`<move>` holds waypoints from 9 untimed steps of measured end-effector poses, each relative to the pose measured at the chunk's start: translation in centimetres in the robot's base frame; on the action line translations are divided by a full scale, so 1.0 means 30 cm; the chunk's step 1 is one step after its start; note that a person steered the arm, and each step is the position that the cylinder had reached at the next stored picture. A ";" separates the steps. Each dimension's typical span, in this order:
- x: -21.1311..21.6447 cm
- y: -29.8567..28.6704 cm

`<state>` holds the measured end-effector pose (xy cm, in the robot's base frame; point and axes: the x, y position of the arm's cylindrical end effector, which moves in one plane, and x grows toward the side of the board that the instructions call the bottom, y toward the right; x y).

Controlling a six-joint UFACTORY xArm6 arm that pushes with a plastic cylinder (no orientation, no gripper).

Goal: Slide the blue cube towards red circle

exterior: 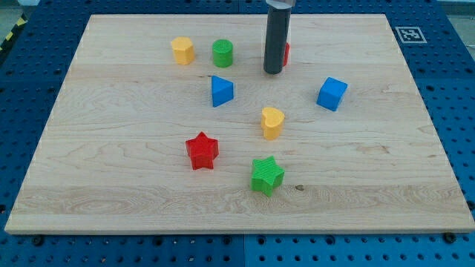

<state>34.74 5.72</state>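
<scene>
My tip (272,72) holds nothing, largely hiding the red circle (286,53); bare board separates the blue cube (332,93) toward the view's right.

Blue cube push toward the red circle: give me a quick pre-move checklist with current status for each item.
1. Blue cube fully visible, near the view's right: ok.
2. Red circle visible: not ok, mostly hidden behind my rod.
3. My tip behind the cube for a push: not ok, it sits to the cube's left, next to the red circle.
4. Path from cube to red circle free of blocks: ok, though my tip is near the goal.
5. Yellow heart clear of that path: ok, it lies lower.
6. Tip touching the red circle: cannot tell.
</scene>
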 end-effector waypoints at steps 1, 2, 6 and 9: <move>0.080 0.050; 0.195 0.129; 0.276 0.280; 0.103 0.284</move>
<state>37.83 14.23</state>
